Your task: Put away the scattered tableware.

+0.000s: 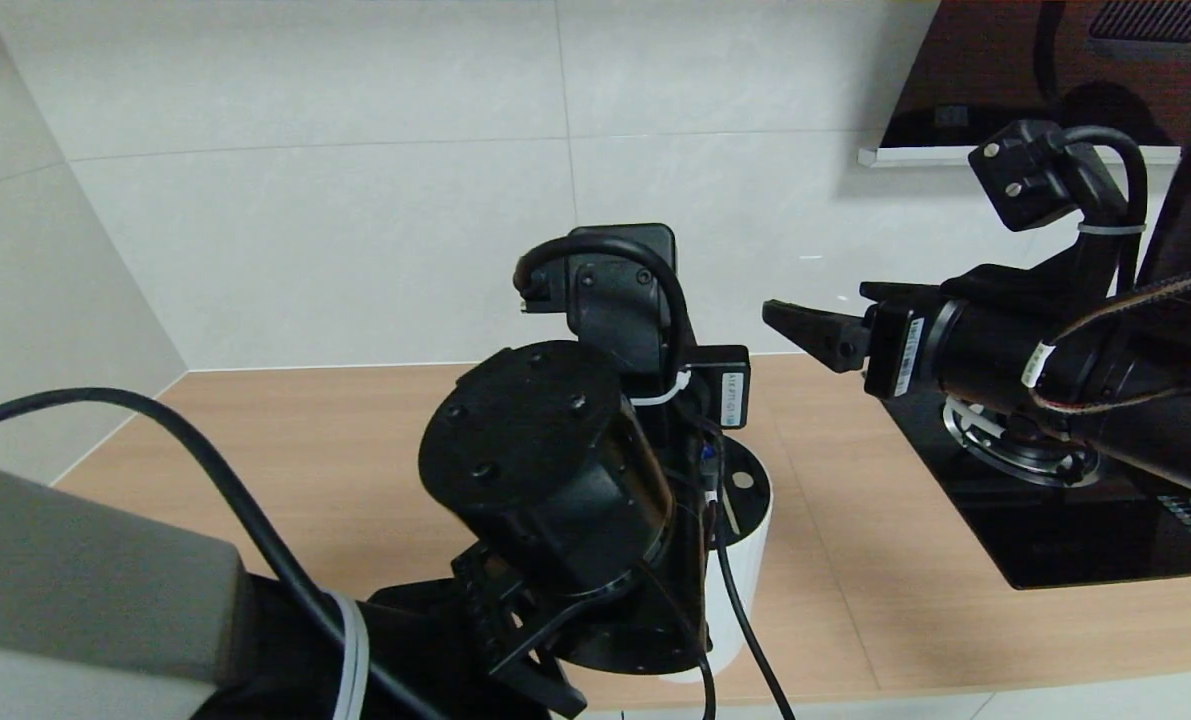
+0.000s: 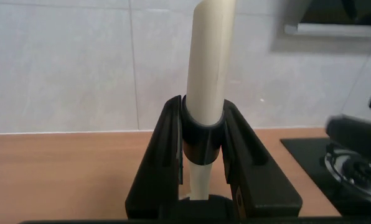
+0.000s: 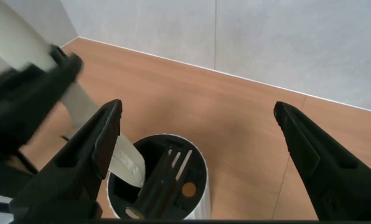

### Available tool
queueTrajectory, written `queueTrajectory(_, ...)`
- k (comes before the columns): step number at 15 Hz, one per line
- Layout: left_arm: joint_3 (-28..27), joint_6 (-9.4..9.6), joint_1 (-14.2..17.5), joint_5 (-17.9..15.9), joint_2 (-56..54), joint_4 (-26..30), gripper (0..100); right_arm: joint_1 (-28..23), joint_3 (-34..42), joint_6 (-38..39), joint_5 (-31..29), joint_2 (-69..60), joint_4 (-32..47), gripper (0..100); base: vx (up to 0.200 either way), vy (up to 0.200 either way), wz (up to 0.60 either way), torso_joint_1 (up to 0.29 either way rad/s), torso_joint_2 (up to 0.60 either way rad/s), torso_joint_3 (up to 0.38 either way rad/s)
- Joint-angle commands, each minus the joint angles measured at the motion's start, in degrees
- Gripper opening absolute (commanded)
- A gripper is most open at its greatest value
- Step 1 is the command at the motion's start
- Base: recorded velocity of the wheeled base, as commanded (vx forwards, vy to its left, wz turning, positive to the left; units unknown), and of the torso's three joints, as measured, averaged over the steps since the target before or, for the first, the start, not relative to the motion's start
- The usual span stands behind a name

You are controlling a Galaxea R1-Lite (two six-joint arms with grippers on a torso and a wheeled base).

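L claw (image 2: 202, 122) clamped on cream utensil handle (image 2: 210, 56), tip entering white holder (image 1: 745, 570) w/ cutlery (image 3: 167, 177) inside. R claw (image 3: 196, 109) wide open, empty. Seems near done; release left.

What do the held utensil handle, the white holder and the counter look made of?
The utensil handle: pale cream, matte, likely plastic or light wood; no grain visible. The holder: smooth plain white wall, plastic or ceramic, unclear which. The counter: light wood look with faint grain, possibly laminate.

Cream-handled utensil (image 2: 210, 56) in left hand (image 2: 202, 127), lower end in mouth of white cylindrical holder (image 1: 755, 530) on counter (image 1: 335, 450).
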Motion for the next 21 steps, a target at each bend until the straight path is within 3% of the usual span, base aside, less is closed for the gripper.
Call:
queueTrajectory(1, -0.01, -0.27, -0.05, -0.02, 1.56, -0.01, 0, 0.02, 0.05, 0.02, 0.01, 0.21, -0.03, 100, 0.000, 0.000, 0.00, 0.000, 0.00, 0.000)
queueTrajectory(10, 0.52, -3.34, 0.04, 0.16, 7.19, -0.01, 0, 0.02, 0.31, 0.02, 0.01, 0.65, -0.03, 100, 0.000, 0.000, 0.00, 0.000, 0.00, 0.000)
queueTrajectory(21, 2.19, -3.34, 0.48, -0.02, 10.88, 0.16, 0, 0.02, 0.75, -0.16, 0.19, 1.18, -0.11, 100, 0.000, 0.000, 0.00, 0.000, 0.00, 0.000)
